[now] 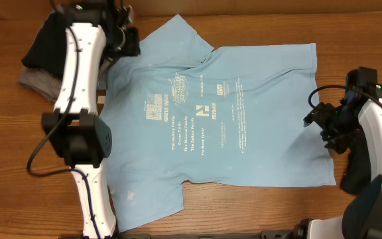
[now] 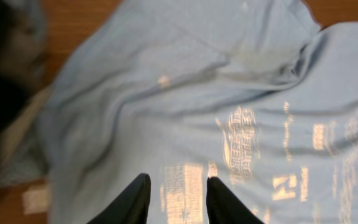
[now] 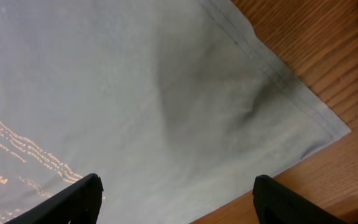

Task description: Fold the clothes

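1. Spanning the whole overhead view, the wooden table point(image 1: 257, 212) carries everything. The T-shirt lies spread near its middle, and a heap of dark clothes point(image 1: 38, 56) sits at the far left, just beside the shirt's shoulder.
2. The light blue T-shirt point(image 1: 244, 139) lies print point(image 1: 191, 119) up and mostly flat. Its long axis runs side to side across the table, with the neck end pointing toward the left arm and the hem point(image 1: 323, 113) toward the right arm. One sleeve reaches toward the far edge and one toward the near edge. The far sleeve point(image 1: 181, 36) is rumpled.
3. The right pincer point(image 3: 178, 186) is spread wide and empty, above the hem close to one corner.
4. The left pincer point(image 2: 178, 186) hangs over the shoulder area with its fingers slightly parted and nothing between them. They do not touch the cloth.
5. No fold looks made yet, so the step in hand is probably the first grasp. To do it well, each pincer should pinch the cloth right at its edge on the same side of the shirt. Both should then lift together, keeping the crease parallel to the long axis. Flattening the rumpled sleeve first would help.
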Available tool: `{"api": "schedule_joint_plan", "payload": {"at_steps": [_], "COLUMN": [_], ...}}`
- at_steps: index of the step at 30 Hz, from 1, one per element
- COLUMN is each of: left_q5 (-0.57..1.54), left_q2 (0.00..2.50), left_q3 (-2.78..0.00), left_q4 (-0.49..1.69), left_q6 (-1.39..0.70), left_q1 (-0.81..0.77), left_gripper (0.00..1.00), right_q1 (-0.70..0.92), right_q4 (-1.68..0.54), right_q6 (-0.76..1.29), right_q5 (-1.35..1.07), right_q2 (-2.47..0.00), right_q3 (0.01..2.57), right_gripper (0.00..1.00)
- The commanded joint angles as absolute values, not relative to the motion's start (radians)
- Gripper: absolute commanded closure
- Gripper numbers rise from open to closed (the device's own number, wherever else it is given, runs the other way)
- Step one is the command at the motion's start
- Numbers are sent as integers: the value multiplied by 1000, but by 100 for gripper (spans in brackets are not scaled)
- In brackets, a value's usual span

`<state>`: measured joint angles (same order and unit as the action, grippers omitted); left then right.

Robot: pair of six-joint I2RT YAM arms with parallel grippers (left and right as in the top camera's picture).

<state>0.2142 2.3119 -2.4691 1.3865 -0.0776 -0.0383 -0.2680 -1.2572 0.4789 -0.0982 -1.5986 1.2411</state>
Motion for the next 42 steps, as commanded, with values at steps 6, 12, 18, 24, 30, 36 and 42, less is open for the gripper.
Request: {"api": "schedule_joint_plan", "payload": {"at_steps": [6,12,18,24,30,36,42], "left_q5": [-79,-86,-118,-129,-104,-103,-77], "left_q2": [1973,1795,1656,1540,1515,1515,1514], "left_q3": [-2571,-2391,-2111,-1838,-1642,-1482,-1422], "left_q4": [1690,1690,1690,1684,1654,1585,1573], "left_q6": [-207,-281,-320,-368,-366,-368,-367], "left_q1": [-32,-15,33,103,121,122,157], "left_gripper": [64,59,59,53,50,52,55], "right_q1": [-271,-271,-284,-379,-529,-598,-598], "right_q4": [-1344,-1388,-1255,-1117,-1053,-979,-983], "right_q6": [500,572,657,696,710,625,567], "right_q5": [-107,-67,-70,-95,-83,-130,-131], "right_q2": [-1348,-1319,-1359,-1458,-1587,-1654,-1651], "right_q3": [1241,1199,996,834,796,789,795], "right_gripper": [8,7,8,14,19,27,79]}}
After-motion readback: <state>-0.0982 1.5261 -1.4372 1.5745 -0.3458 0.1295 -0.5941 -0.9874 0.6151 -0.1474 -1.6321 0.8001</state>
